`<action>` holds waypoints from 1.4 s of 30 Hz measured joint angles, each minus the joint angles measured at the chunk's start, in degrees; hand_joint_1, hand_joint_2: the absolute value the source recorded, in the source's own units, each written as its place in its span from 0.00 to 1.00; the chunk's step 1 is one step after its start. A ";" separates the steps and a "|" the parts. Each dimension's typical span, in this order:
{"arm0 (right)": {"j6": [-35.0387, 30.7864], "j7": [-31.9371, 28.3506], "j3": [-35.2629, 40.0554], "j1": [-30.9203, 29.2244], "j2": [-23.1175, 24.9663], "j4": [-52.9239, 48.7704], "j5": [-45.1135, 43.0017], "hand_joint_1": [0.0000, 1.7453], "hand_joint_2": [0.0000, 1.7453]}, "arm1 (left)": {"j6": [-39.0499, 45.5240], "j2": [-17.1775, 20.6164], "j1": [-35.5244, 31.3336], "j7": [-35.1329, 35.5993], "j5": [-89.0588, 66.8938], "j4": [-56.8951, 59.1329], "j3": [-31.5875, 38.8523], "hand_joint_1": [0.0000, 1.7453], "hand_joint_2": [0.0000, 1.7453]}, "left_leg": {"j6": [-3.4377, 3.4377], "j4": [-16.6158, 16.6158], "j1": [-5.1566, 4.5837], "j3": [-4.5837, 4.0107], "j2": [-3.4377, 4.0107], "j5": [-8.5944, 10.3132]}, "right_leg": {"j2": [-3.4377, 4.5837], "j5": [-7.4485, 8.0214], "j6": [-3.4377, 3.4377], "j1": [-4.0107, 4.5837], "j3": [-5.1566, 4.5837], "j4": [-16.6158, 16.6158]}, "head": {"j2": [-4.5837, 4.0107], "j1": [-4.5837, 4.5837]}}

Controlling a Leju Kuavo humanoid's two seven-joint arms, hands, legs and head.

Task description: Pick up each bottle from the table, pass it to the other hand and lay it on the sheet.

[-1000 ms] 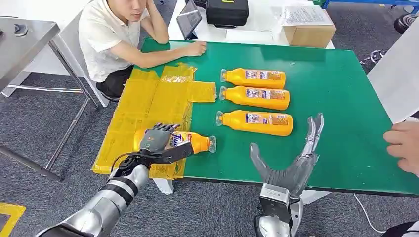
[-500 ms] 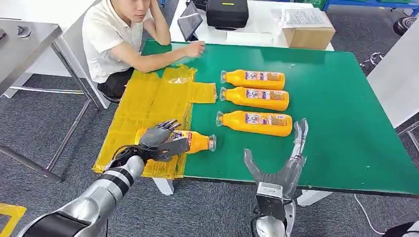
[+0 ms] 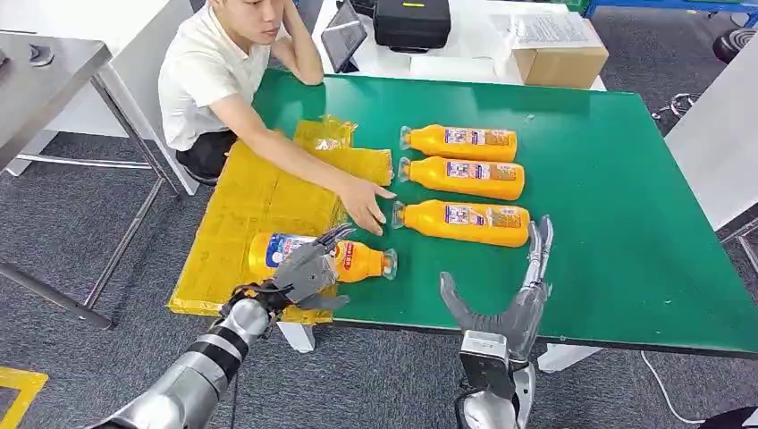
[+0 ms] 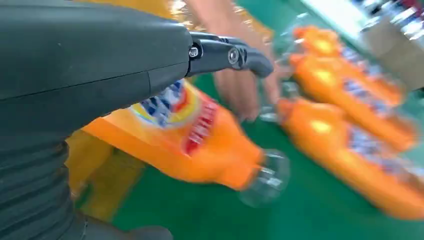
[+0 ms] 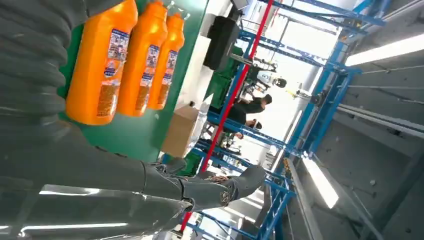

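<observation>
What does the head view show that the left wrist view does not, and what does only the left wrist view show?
Only the head view shows the right robot hand, open over the green table, and the seated person's white shirt. Only the left wrist view shows the laid bottle's clear cap close up. Both share the laid bottle, the yellow sheet, the person's hand and the left robot hand.
</observation>
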 measured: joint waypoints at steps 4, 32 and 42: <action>0.02 0.00 -0.22 0.53 -0.02 -0.07 0.68 0.00 1.00 | 4.95 -0.57 4.68 -0.61 1.68 -9.01 -0.24 0.00 1.00 | 0.00 0.00 0.03 -0.09 0.03 -0.01 | 0.00 -0.01 -0.01 0.03 -0.12 0.00 | 0.00 -0.02; -0.04 12.51 -31.67 0.43 -5.44 9.77 50.62 0.00 1.00 | 31.23 -5.29 21.77 -2.03 23.80 -31.80 -9.92 0.00 1.00 | 0.04 0.01 -0.06 -0.27 -0.06 -0.07 | -0.05 -0.02 0.03 -0.03 -0.23 -0.08 | 0.00 -0.04; -0.04 24.22 -23.16 -4.75 -15.61 22.43 48.48 0.00 1.00 | 34.71 -5.40 21.23 -2.97 26.29 -31.56 -13.95 0.00 1.00 | 0.06 0.02 -0.06 -0.26 -0.04 -0.04 | -0.04 0.01 0.05 -0.04 -0.20 -0.07 | 0.00 -0.04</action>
